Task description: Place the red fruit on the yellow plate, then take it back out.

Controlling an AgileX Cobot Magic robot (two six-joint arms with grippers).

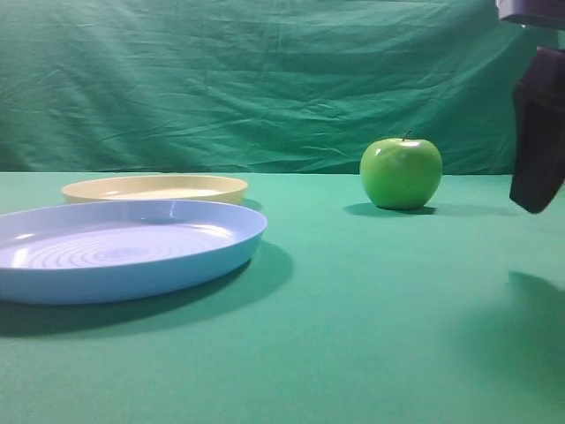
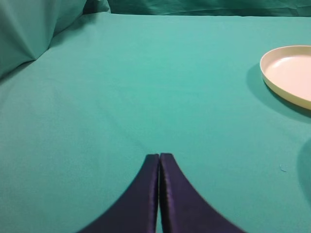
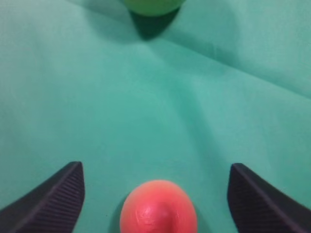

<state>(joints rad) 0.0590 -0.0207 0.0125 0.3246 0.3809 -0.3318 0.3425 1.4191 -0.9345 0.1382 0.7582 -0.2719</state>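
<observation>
In the right wrist view we see the red fruit (image 3: 158, 206) lying on the green cloth of the counter (image 3: 146, 111), low in the picture and between the two dark fingers of the right tool (image 3: 155, 194). Those fingers stand wide apart, one on each side of the fruit, and neither touches it; green cloth shows in the gap on both sides. At the top edge of the same view we catch the lower part of the green apple (image 3: 151, 6) with its shadow under it, well apart from the fruit.

From the high view we see the yellow plate (image 1: 155, 188) sitting on the counter at the left, with nothing in it that we can make out. The larger blue plate (image 1: 124, 247) lies just in front of it and partly hides its near rim; whether the two touch we cannot tell. The apple stands upright with its stem on top, to the right of both plates and well clear of them. At the far right edge a dark part of the right arm (image 1: 537, 132) hangs above the counter. The fruit itself does not show in this view.

In the left wrist view the left tool (image 2: 159, 156) has its two dark fingers pressed together, tip to tip, with nothing between them, over bare cloth. The yellow plate shows at the right edge there, apart from that tool.
</observation>
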